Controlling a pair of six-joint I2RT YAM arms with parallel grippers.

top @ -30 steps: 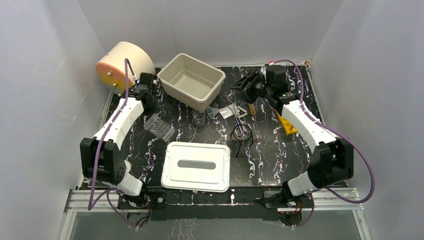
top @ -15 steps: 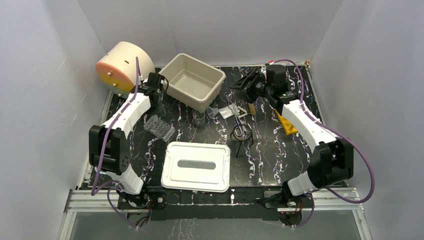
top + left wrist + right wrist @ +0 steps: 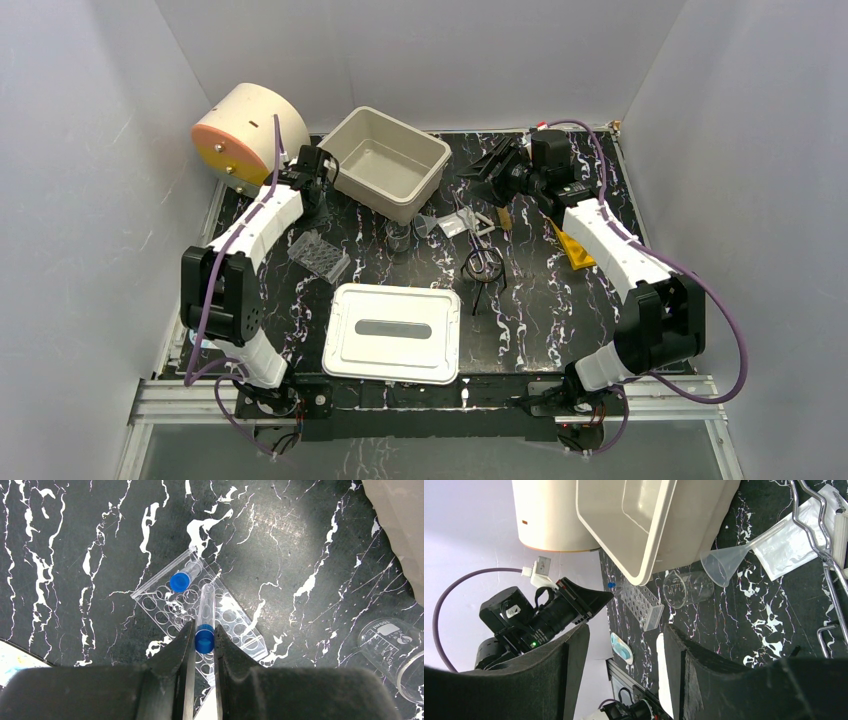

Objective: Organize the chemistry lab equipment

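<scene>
My left gripper (image 3: 204, 631) is shut on the blue cap of a clear vial (image 3: 205, 611), which hangs tip-down over a clear tube rack (image 3: 231, 616). A second blue-capped vial (image 3: 182, 579) sits in that rack. In the top view the left gripper (image 3: 313, 192) hovers beside the tan bin (image 3: 385, 165), with the rack (image 3: 320, 255) just in front of it. My right gripper (image 3: 487, 163) stands open and empty above the back of the table. Below it lie a beaker (image 3: 686, 589), a funnel (image 3: 723, 565), metal forceps (image 3: 824, 545) and a black ring stand (image 3: 483, 265).
A white lid (image 3: 393, 332) lies at the front centre. The big cream cylinder (image 3: 248, 130) stands at the back left. A yellow wedge (image 3: 572, 248) lies under the right arm. A clear plastic bag (image 3: 791, 547) lies beside the funnel. White walls enclose the table.
The left arm has shifted a little, lowering the vial slightly. The right arm has barely moved.
</scene>
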